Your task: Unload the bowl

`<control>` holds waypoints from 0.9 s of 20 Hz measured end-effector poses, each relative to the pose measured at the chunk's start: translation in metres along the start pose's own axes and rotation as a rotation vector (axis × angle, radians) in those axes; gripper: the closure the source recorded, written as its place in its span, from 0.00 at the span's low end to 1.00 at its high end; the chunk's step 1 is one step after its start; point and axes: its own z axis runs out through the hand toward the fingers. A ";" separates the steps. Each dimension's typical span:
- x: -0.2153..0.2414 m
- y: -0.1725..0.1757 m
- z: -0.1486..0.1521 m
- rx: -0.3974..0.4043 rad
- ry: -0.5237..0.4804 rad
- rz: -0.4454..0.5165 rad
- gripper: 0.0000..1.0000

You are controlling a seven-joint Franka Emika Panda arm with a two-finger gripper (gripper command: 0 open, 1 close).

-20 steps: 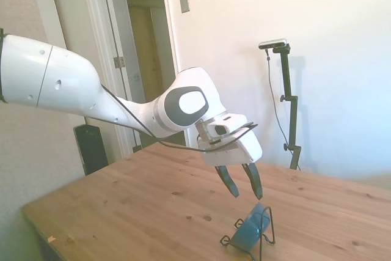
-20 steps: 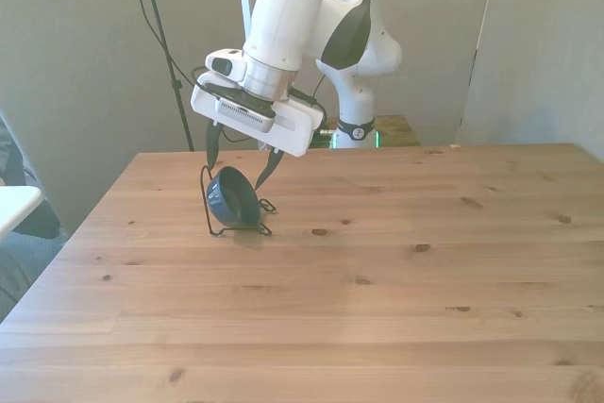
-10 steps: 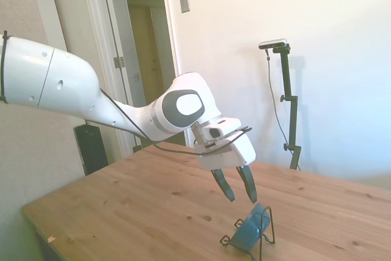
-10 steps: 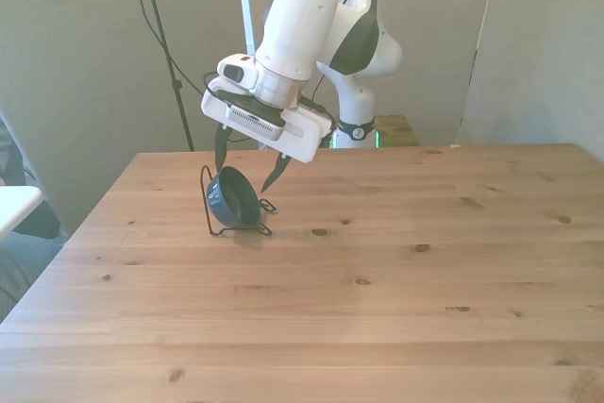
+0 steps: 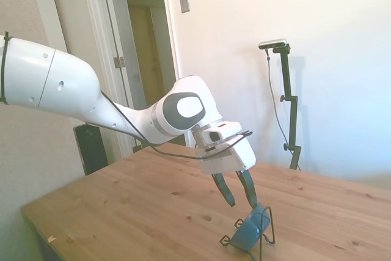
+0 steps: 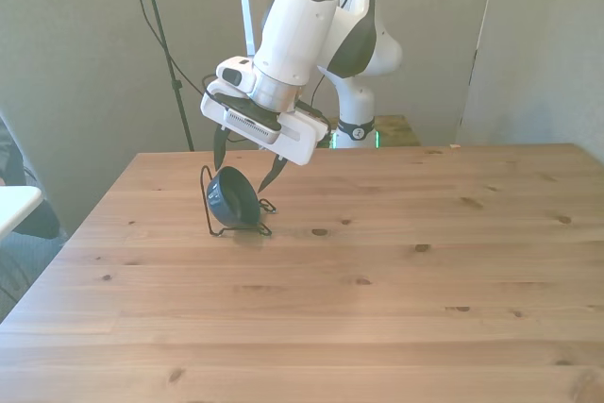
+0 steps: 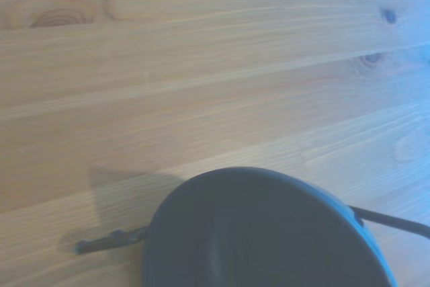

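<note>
**A:** Pictured: a white arm's claw poised just above the bowl, its two dark fingers spread apart and gripping nothing. Where does the bowl sit?

**B:** On edge in a thin black wire rack on the wooden table, near the corner at the front view's left. The bowl leans tilted in the wire, its hollow facing the front view's right. The wrist view shows its dark rim from close by, with a rack wire poking out beside it.

**A:** What would make the grasp a good one?

**B:** By my reading, the fingers should straddle the raised rim, one inside the hollow and one behind the wall, and close only once the rim is well between them. The glaze looks slick, so a shallow pinch could slip.

**A:** And the lift?

**B:** Probably along the bowl's own lean, clear of the upright wire loop, or the light rack may come up with it.
</note>
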 end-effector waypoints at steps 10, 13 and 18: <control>0.009 0.011 0.018 -0.029 -0.015 0.024 1.00; 0.010 0.012 0.019 -0.029 -0.015 0.026 1.00; 0.016 0.016 0.023 -0.037 -0.016 0.038 1.00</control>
